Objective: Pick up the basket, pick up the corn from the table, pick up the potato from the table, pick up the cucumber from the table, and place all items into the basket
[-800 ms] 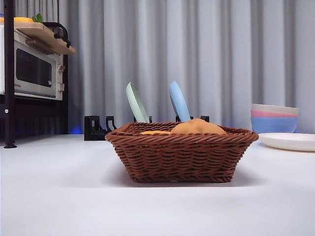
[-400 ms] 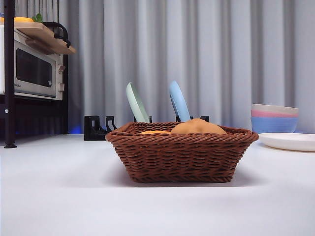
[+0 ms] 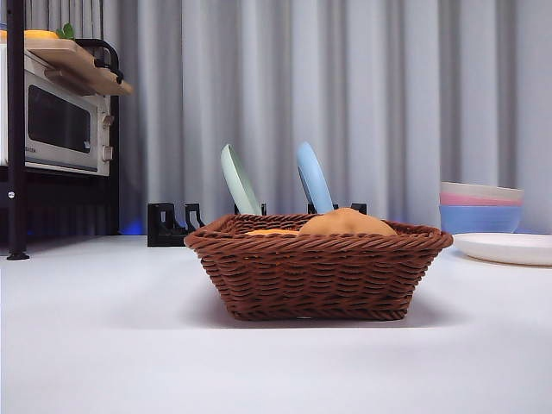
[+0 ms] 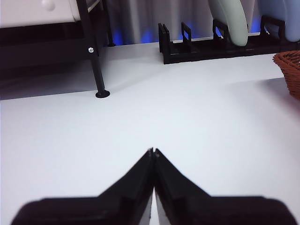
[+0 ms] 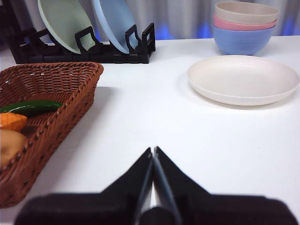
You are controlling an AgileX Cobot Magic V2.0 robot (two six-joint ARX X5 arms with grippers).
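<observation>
The brown wicker basket (image 3: 317,272) stands on the white table (image 3: 103,345) at the middle of the front view. The tan potato (image 3: 347,223) rises above its rim, with the orange corn (image 3: 271,232) beside it. In the right wrist view the basket (image 5: 61,84) holds the green cucumber (image 5: 30,107), the corn (image 5: 11,121) and the potato (image 5: 9,145). My right gripper (image 5: 153,151) is shut and empty, low over the table beside the basket. My left gripper (image 4: 153,151) is shut and empty over bare table, with the basket's edge (image 4: 289,70) off to one side.
A black dish rack (image 3: 172,226) with a green plate (image 3: 239,181) and a blue plate (image 3: 314,178) stands behind the basket. A microwave on a black stand (image 3: 60,121) is at the far left. Stacked bowls (image 3: 480,207) and a white plate (image 3: 509,248) are at the right.
</observation>
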